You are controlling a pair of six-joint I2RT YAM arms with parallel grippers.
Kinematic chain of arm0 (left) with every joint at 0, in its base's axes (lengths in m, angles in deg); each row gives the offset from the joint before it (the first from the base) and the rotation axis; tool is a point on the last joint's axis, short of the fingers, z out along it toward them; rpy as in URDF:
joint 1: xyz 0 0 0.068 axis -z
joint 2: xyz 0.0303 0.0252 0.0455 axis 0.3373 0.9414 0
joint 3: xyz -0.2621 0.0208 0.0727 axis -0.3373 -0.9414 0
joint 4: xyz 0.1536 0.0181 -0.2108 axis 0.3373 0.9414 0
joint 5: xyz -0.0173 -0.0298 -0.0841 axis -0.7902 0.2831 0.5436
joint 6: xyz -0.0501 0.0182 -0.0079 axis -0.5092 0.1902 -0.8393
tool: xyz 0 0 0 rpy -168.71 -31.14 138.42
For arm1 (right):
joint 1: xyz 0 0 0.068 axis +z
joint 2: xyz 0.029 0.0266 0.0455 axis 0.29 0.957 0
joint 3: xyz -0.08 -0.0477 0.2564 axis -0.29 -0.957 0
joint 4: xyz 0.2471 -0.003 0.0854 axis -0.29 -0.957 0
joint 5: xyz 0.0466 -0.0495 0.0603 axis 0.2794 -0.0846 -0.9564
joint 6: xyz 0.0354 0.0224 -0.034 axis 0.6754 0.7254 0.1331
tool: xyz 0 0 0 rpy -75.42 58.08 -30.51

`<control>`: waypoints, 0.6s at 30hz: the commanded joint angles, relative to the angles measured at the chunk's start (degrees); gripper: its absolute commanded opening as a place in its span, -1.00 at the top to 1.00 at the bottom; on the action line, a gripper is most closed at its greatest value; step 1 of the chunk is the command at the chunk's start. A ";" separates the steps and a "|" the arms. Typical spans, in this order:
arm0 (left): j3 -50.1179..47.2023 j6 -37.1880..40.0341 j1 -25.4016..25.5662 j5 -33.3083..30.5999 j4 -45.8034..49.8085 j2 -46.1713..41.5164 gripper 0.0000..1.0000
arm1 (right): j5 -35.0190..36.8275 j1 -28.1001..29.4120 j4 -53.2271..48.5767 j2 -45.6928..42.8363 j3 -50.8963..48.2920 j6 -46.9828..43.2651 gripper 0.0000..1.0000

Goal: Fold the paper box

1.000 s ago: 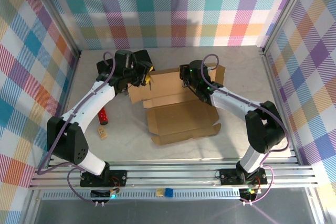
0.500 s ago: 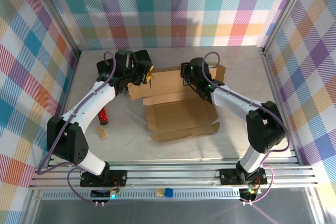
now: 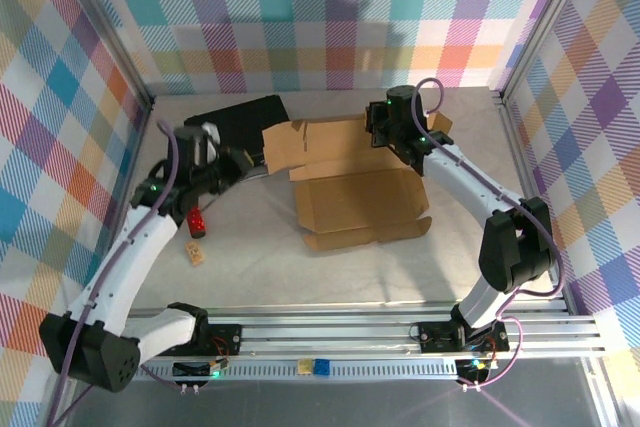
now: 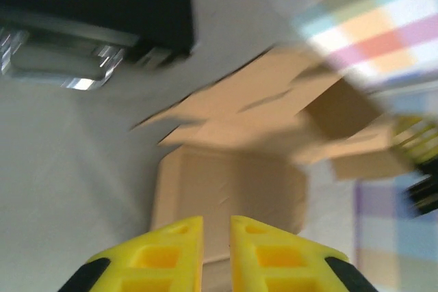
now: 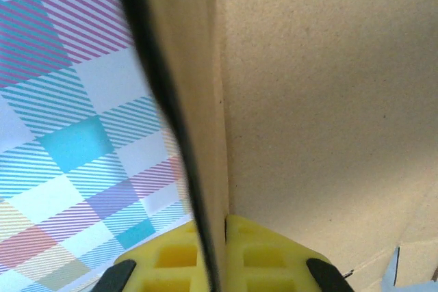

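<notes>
My left gripper (image 3: 232, 161) has just moved away from the far-left corner of the plain brown corrugated cardboard box (image 3: 365, 197) and swung out to the left of the table. From its wrist camera its yellow fingers (image 4: 171, 251) are drawn almost together with nothing between them, and the box (image 4: 226, 189) lies ahead of them, apart. My right gripper (image 3: 380, 135) stays at the far right end, its fingers (image 5: 260, 258) pinched tight on the edge of an upright cardboard panel (image 5: 328, 100). In the same second it has dragged the whole sheet to the right. That uncovers the black rectangular case with a metal handle (image 3: 235, 117) at the far left, just beside the box's left flap. The box now sits mid-table, base flat and open, with only its far panel raised. I judge that the fold hangs on one hand alone, and that my left must come back for the loose left flap.
</notes>
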 commanded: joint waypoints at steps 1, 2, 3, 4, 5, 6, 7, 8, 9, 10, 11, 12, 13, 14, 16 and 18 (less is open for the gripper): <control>-10.97 3.04 0.30 3.64 -7.57 -0.86 0.70 | -2.01 -0.10 -2.07 -0.33 2.08 -1.16 1.00; -14.08 2.49 0.79 4.01 -12.47 -0.63 0.70 | -2.11 -0.23 -2.58 -0.11 2.53 -1.31 1.00; -16.34 2.38 1.53 4.24 -18.33 0.10 0.70 | -2.41 -0.31 -2.74 0.27 2.91 -1.57 1.00; -17.86 2.42 2.11 3.81 -22.30 1.26 0.70 | -2.62 -0.32 -2.86 0.54 3.23 -1.72 1.00; -19.33 2.42 2.73 3.34 -26.74 2.91 0.73 | -2.79 -0.36 -2.96 0.82 3.45 -1.76 1.00; -20.51 2.39 3.30 2.96 -30.94 4.98 0.76 | -2.98 -0.41 -3.22 1.16 3.62 -1.66 1.00; -21.43 2.53 3.91 2.64 -34.85 7.30 0.79 | -3.17 -0.48 -3.30 1.43 3.78 -1.44 1.00; -22.00 2.55 4.56 2.19 -38.06 9.32 0.79 | -3.30 -0.48 -3.49 1.69 3.88 -1.31 1.00; -22.41 2.57 5.40 1.50 -40.92 11.84 0.80 | -3.34 -0.58 -3.80 1.90 4.11 -1.09 1.00; -22.58 2.47 6.20 0.55 -43.01 14.19 0.83 | -3.34 -0.66 -4.14 2.19 4.39 -0.93 1.00; -22.87 2.01 6.70 -0.87 -44.56 15.93 0.84 | -3.26 -0.75 -4.38 2.43 4.73 -0.73 1.00; -24.05 0.69 6.92 -2.69 -47.81 17.55 0.84 | -3.42 -0.80 -4.62 2.67 5.09 -0.57 1.00; -25.85 -1.48 6.94 -5.18 -52.11 18.91 0.84 | -3.56 -0.95 -5.05 2.95 5.48 -0.36 1.00; -27.47 -3.81 6.87 -7.31 -56.49 20.14 0.85 | -3.69 -1.11 -5.48 3.09 5.76 -0.07 1.00; -29.69 -8.68 6.95 -9.97 -67.05 24.33 0.84 | -3.43 -1.27 -5.71 3.37 6.05 0.26 1.00; -30.14 -12.60 7.08 -10.46 -74.84 29.55 0.84 | -3.43 -1.42 -6.10 3.61 6.50 0.59 1.00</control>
